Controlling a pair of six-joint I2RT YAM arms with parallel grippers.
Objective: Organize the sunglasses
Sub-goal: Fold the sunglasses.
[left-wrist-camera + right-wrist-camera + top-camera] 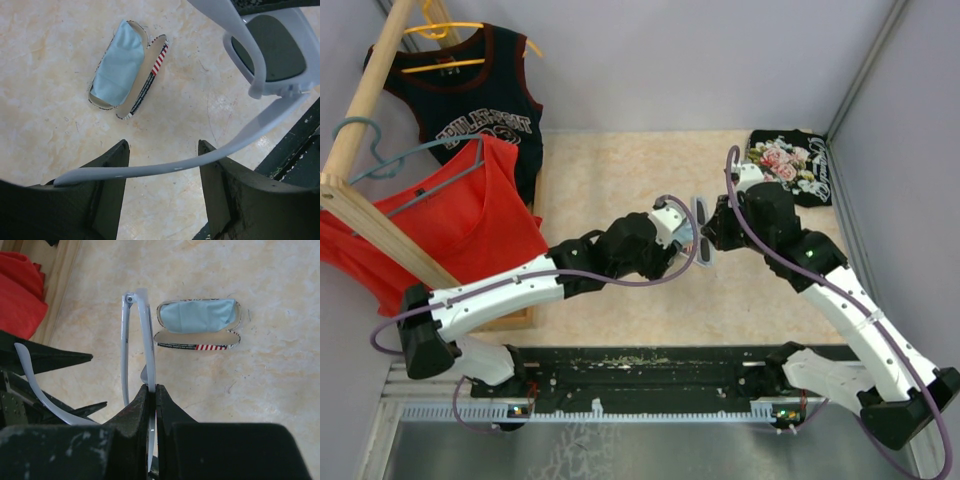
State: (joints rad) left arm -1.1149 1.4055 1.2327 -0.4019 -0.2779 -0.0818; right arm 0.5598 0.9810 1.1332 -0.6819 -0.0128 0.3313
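Observation:
The white sunglasses (148,335) with dark lenses (272,47) hang in the air above the table, between the two arms (701,232). My right gripper (152,388) is shut on the edge of their front frame. One thin white arm (165,167) is swung out and lies across the gap of my left gripper (163,145), which is open; its fingers (112,170) stand on either side without pinching it. Below on the table lies the open flag-print case (150,82) with the light-blue cloth (118,62) inside; the right wrist view also shows the case (200,340).
A wooden clothes rack (375,215) stands at the left with a red top (450,225) and a black jersey (470,100) on hangers. A folded black floral shirt (790,165) lies at the back right. Grey walls close the sides.

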